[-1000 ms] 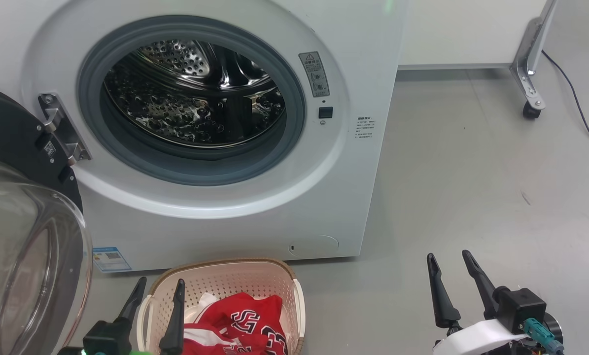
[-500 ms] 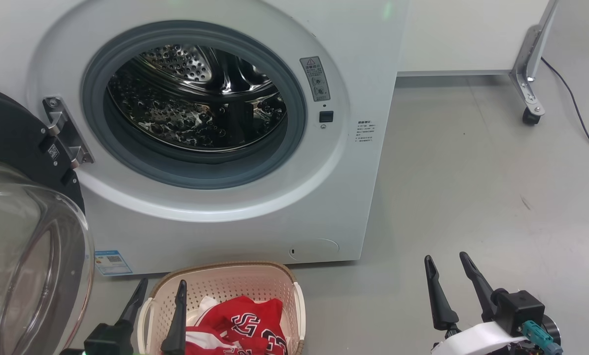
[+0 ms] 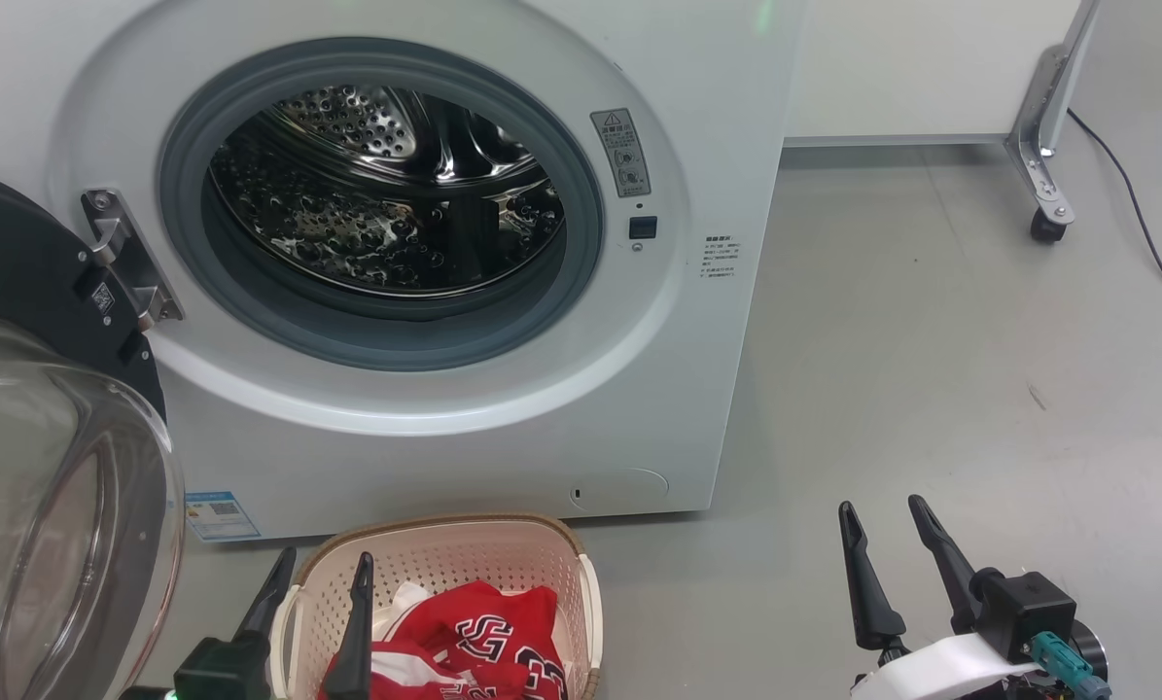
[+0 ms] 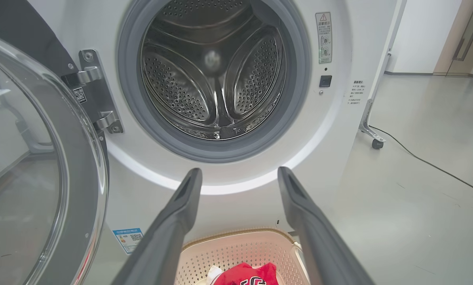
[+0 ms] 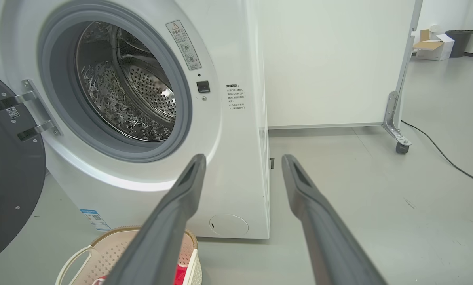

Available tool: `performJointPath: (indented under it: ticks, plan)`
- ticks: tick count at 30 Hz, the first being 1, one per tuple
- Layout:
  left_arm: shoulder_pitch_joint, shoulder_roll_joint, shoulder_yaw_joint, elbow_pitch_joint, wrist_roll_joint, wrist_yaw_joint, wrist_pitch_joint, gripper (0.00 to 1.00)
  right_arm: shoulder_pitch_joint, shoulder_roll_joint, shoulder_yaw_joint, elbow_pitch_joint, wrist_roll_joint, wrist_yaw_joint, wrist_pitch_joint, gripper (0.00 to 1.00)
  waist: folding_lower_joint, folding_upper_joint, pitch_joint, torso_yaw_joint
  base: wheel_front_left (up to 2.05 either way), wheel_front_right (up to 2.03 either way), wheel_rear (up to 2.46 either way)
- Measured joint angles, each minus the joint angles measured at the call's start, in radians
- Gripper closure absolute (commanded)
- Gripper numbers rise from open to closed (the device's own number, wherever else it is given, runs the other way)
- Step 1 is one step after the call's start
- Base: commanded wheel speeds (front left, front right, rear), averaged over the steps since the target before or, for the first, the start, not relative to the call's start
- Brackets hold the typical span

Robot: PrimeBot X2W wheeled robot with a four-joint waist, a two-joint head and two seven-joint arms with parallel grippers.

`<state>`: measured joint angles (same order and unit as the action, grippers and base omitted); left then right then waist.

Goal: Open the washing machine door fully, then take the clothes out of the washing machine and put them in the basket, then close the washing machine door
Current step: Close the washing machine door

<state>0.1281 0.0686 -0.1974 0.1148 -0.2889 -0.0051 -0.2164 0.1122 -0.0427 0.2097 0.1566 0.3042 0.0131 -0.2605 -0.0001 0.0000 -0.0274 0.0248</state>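
The left gripper (image 3: 326, 557) sits low over the basket (image 3: 444, 523), fingers aimed at the washing machine (image 3: 697, 321). The right gripper (image 3: 880, 506) is low over open floor (image 3: 931, 369), well apart from the cabinet. The washing machine door (image 3: 46, 457) stands swung out, near the left gripper. Both finger pairs are spread wide, holding nothing. The clothes (image 3: 483, 632) lie in the basket.

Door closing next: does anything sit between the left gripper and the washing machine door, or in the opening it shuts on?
Nothing visible. The left gripper stands open right of the washing machine door, only floor between them. No fabric hangs over the grey ring; the clothes lie in the basket below the opening.
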Motion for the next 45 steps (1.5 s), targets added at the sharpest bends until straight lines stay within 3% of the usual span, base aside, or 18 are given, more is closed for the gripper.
performJointPath:
  ticks: [20,45]
  plan:
    - [0.001,0.001,-0.004,-0.038,0.008,0.012,0.01,0.0,0.0,0.0,0.0,-0.016,-0.005,-0.009,0.0,0.0,0.0,0.0,0.013,0.001,-0.31,0.31,0.0]
    - [0.002,0.008,-0.019,-0.059,0.009,0.018,0.022,0.0,0.0,0.0,0.0,-0.02,-0.004,-0.016,0.0,0.0,0.0,0.0,0.014,-0.009,-1.03,1.03,0.0]
